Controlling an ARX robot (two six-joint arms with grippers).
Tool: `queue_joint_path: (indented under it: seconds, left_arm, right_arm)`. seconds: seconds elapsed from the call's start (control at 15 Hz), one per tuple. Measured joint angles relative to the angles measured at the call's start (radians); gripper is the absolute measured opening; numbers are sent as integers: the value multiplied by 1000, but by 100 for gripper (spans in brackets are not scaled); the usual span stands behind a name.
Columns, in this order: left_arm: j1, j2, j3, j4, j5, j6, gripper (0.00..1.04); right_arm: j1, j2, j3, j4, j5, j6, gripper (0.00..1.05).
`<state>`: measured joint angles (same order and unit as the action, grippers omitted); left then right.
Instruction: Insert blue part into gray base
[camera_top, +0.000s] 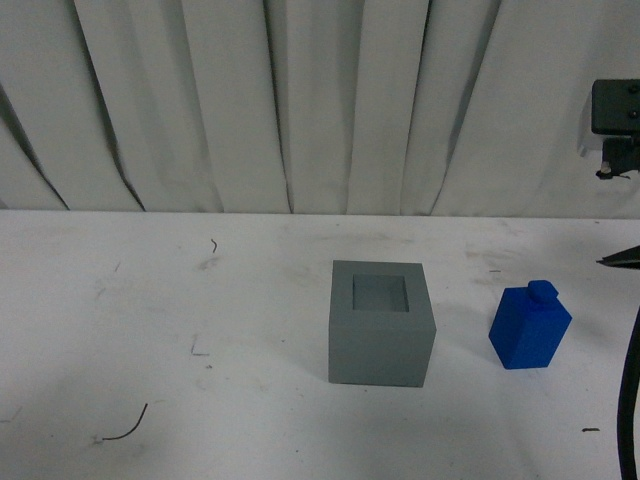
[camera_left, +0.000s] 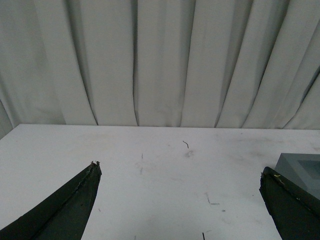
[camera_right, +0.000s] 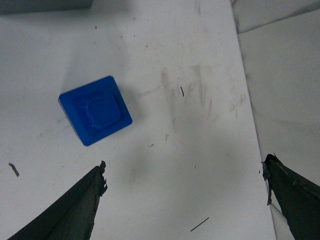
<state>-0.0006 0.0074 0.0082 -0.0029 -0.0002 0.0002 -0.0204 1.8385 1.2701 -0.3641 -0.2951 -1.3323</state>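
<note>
The gray base (camera_top: 381, 322) is a matte cube with a square recess in its top, standing in the middle of the white table. The blue part (camera_top: 529, 327) stands upright to its right, stud on top, apart from it. In the right wrist view the blue part (camera_right: 95, 110) is seen from above; my right gripper (camera_right: 184, 167) is open and empty above the table beside it. My left gripper (camera_left: 179, 169) is open and empty over bare table, with a corner of the gray base (camera_left: 301, 170) behind one finger. Only a tip of my right gripper's jaws shows in the front view.
A white pleated curtain (camera_top: 300, 100) hangs behind the table. The table's far edge (camera_right: 246, 80) runs well to the right of the blue part in the right wrist view. A dark fixture (camera_top: 616, 120) and a cable (camera_top: 630, 400) sit at the right edge. Small dark scraps (camera_top: 125, 432) lie on the table.
</note>
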Motion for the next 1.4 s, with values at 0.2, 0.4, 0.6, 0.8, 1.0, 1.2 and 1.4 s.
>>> queue_joint_path:
  seconds: [0.2,0.4,0.6,0.8,1.0,1.2,1.4]
  left_arm:
    - [0,0,0,0,0,0,98]
    - [0,0,0,0,0,0,98]
    - [0,0,0,0,0,0,98]
    - [0,0,0,0,0,0,98]
    - [0,0,0,0,0,0,98]
    - [0,0,0,0,0,0,98]
    - [0,0,0,0,0,0,98]
  right_arm:
    - [1,46,92,-134,22,-94,98]
    - [15,109,136,-242,53,-172,98]
    - [27,179,176,-276,56,-207,98]
    - [34,226,202,-287,38,-210,98]
    - [51,271,219,-309,43,-210,98]
    - [74,303,240,-308,41,-207,98]
    - [79,338,247,-296,37,-206,98]
